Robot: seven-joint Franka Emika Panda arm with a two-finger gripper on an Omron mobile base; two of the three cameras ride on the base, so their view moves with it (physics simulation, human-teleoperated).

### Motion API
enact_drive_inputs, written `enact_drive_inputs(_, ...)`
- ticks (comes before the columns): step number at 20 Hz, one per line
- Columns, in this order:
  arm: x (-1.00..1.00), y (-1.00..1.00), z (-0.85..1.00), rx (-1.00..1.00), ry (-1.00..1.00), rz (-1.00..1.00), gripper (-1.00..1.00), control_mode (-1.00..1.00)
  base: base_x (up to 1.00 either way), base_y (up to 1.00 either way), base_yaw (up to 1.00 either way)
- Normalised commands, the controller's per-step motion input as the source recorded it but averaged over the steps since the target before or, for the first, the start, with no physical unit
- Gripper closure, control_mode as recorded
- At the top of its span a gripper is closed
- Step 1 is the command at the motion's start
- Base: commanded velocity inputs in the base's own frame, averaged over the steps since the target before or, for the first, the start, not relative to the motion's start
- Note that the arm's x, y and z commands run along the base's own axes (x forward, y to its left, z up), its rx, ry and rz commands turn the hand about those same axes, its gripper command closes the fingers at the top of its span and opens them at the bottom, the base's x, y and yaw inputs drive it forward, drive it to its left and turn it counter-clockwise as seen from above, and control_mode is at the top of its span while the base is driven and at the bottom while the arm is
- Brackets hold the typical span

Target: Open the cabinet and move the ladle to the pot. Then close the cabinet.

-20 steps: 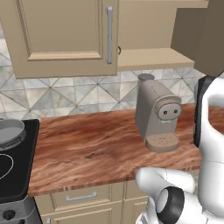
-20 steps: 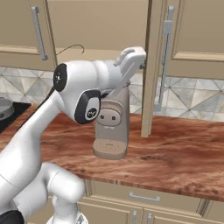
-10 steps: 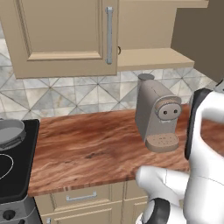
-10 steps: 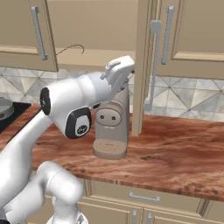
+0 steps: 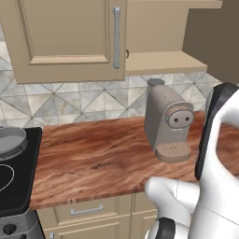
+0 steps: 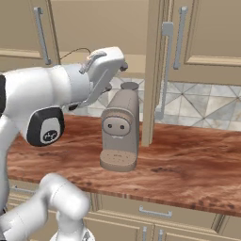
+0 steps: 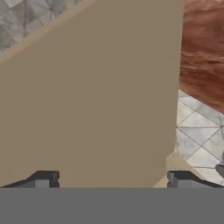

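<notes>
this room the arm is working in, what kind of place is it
A home kitchen, most likely: a wood-look counter with a coffee machine on it, tan wall cabinets above, and a pot on a black stove.

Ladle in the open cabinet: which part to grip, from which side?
Probably the thin handle of the ladle, where it arches up off the cabinet shelf. Come straight in from the front through the open right half; the left door is shut.

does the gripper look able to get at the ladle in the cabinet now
Probably not yet. The right door stands swung out, so the cabinet is open on that side. The ladle, its thin handle showing, lies on the shelf, and the open gripper hangs just below and in front of it, with a tan cabinet panel right ahead of its fingers.
</notes>
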Motion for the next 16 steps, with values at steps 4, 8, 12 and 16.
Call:
enact_drive_inputs(4, -0.43, 0.76, 0.30, -0.40, 0.00, 0.16, -1.00, -1.00, 0.00, 0.00, 0.00)
enact_drive_inputs(8, -0.30, 0.62, 0.09, -0.46, -0.01, 0.07, -1.00, -1.00, 0.00, 0.00, 0.00)
enact_drive_inputs(12, -0.12, 0.76, 0.00, -0.61, -0.07, 0.07, -1.00, -1.00, 0.00, 0.00, 0.00)
enact_drive_inputs(16, 0.15, 1.00, -0.04, -0.74, 0.12, 0.00, -1.00, -1.00, 0.00, 0.00, 0.00)
